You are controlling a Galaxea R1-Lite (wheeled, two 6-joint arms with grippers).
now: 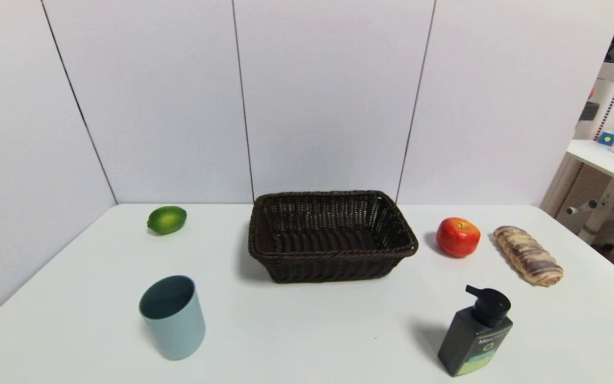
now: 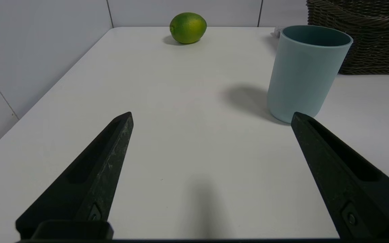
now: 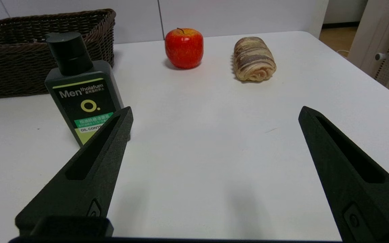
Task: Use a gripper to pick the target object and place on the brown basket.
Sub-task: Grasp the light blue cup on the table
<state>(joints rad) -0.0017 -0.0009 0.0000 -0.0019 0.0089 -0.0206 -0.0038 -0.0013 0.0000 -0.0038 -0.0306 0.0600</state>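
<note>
The pale blue-grey cup (image 1: 172,317) stands upright on the white table at the front left; it also shows in the left wrist view (image 2: 307,72). The dark brown wicker basket (image 1: 332,250) sits empty at the table's middle back, and its wall shows in the left wrist view (image 2: 366,40) and the right wrist view (image 3: 12,64). Neither gripper shows in the head view. My left gripper (image 2: 212,116) is open and empty, short of the cup, which stands just beyond one fingertip. My right gripper (image 3: 215,113) is open and empty over bare table near the front right.
A green lime (image 1: 167,220) lies at the back left. A red apple (image 1: 458,237) and a bread roll (image 1: 528,255) lie right of the basket. A black pump bottle (image 1: 476,333) stands at the front right, close to one right finger (image 3: 89,165). Walls enclose the back and left.
</note>
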